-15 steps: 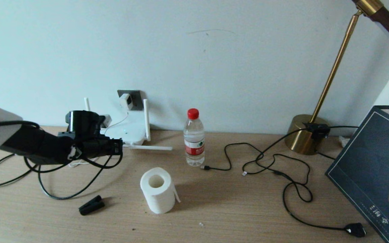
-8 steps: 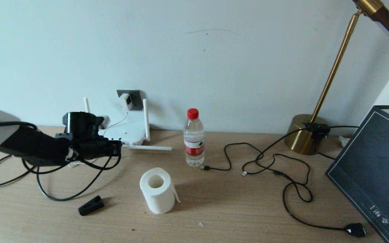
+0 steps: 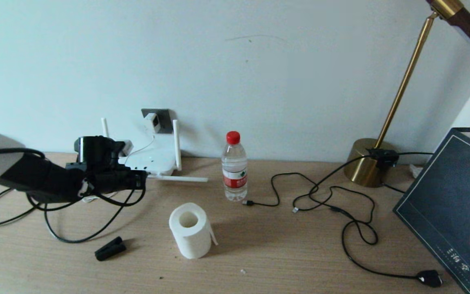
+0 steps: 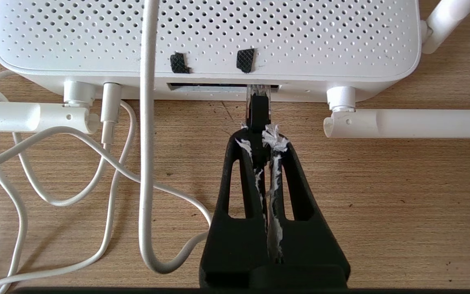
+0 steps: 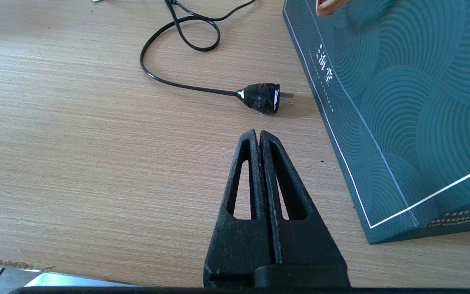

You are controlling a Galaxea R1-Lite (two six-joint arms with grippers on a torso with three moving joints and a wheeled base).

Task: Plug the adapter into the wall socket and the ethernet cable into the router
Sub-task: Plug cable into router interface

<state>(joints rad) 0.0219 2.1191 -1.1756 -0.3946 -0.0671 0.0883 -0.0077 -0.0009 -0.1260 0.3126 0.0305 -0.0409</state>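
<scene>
The white router [image 3: 155, 157] lies by the wall, its perforated top [image 4: 202, 36] filling the left wrist view. My left gripper [image 4: 258, 132] is shut on the ethernet cable [image 4: 257, 107] just behind its clear connector. The connector tip touches the dark port slot [image 4: 214, 86] on the router's edge. The cable's black slack [image 3: 76, 237] loops on the table under my left arm [image 3: 55, 181]. The white adapter [image 3: 152, 121] sits in the dark grey wall socket [image 3: 165, 114]. My right gripper [image 5: 258, 132] is shut on nothing and hovers over bare table; it does not show in the head view.
A white cord [image 4: 145, 143] loops beside my left fingers. A paper roll [image 3: 190, 230], a black clip [image 3: 110, 248] and a water bottle [image 3: 234, 167] stand mid-table. Black cables [image 3: 320, 196], a brass lamp base [image 3: 365, 163] and a teal box [image 3: 451, 204] are on the right, with a black plug [image 5: 261, 98].
My left arm has stayed in place with the ethernet cable still in its grip. Nothing has moved.
</scene>
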